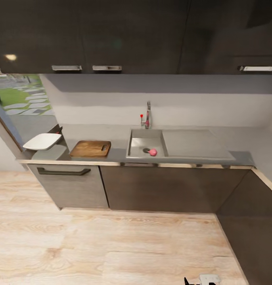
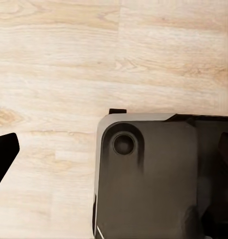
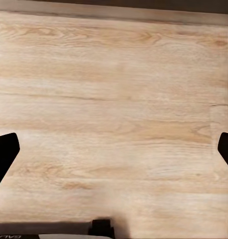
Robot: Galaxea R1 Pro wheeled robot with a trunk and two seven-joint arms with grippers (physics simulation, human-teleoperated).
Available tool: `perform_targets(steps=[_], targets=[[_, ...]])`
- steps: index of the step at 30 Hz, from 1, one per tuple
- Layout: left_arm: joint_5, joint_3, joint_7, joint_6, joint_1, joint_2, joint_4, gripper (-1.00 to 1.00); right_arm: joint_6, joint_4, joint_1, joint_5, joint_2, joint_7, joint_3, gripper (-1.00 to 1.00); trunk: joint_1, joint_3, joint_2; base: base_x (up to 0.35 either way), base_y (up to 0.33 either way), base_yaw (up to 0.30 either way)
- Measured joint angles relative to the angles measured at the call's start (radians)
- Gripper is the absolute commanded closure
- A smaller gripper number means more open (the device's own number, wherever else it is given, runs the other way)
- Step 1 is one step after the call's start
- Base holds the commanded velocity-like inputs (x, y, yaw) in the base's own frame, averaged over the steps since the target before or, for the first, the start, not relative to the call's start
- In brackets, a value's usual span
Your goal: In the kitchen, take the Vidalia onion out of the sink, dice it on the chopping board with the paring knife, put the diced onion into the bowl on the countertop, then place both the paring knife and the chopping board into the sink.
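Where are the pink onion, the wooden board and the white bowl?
Vidalia onion [image 1: 152,152], head view, middle of the pinkish lump in the sink basin.
chopping board [image 1: 90,149], head view, centre of its brown top face.
bowl [image 1: 42,141], head view, its white inside, at the counter's left end.

The grey countertop [image 1: 116,136] carries the white bowl [image 1: 42,141] and the chopping board [image 1: 90,149].

Lighting: even, moderately bright, diffuse. Upper cabinets [image 1: 112,35] dark, one small round glare spot at upper left; a soft shadow band on the wall [image 1: 171,99] beneath them. Worktop [image 1: 120,136] matte, no hard shadows. Rendering soft, slightly blurred throughout; straight lines bow towards the head view's edges. Wooden floor [image 3: 114,99] bright, grain smeared.
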Motion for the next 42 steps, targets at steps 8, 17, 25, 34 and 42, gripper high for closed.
perform_targets(steps=[8, 17, 25, 34, 42], targets=[[0.0, 0.0, 0.0, 0.0, 0.0, -0.001, 0.001, -1.0, 0.001, 0.0, 0.0, 0.0, -0.001, 0.0, 0.0, -1.0, 0.0, 0.0, 0.0, 0.102, -0.319, 0.007], [-0.001, -0.001, 0.0, -0.001, 0.0, 0.001, 0.008, -1.0, 0.0, 0.001, 0.0, 0.002, -0.011, 0.005, -0.001, -1.0, 0.0, 0.0, 0.0, 0.035, -0.089, 0.0], [-0.001, -0.001, 0.0, -0.001, 0.0, 0.001, 0.01, -1.0, 0.0, 0.002, 0.0, 0.002, -0.012, 0.007, 0.0, -1.0, 0.0, 0.0, 0.0, 0.0, -0.001, 0.0], [-0.003, 0.001, 0.0, 0.004, 0.0, -0.001, 0.027, -1.0, -0.001, 0.002, 0.0, 0.002, -0.011, 0.007, 0.0, -1.0, 0.0, 0.0, 0.0, 0.0, 0.0, 0.0], [-0.005, 0.002, 0.002, 0.028, -0.048, -0.008, -0.06, -1.0, -0.002, 0.007, 0.0, 0.002, -0.011, 0.007, 0.0, -1.0, 0.0, 0.0, 0.0, 0.0, 0.0, 0.0]])
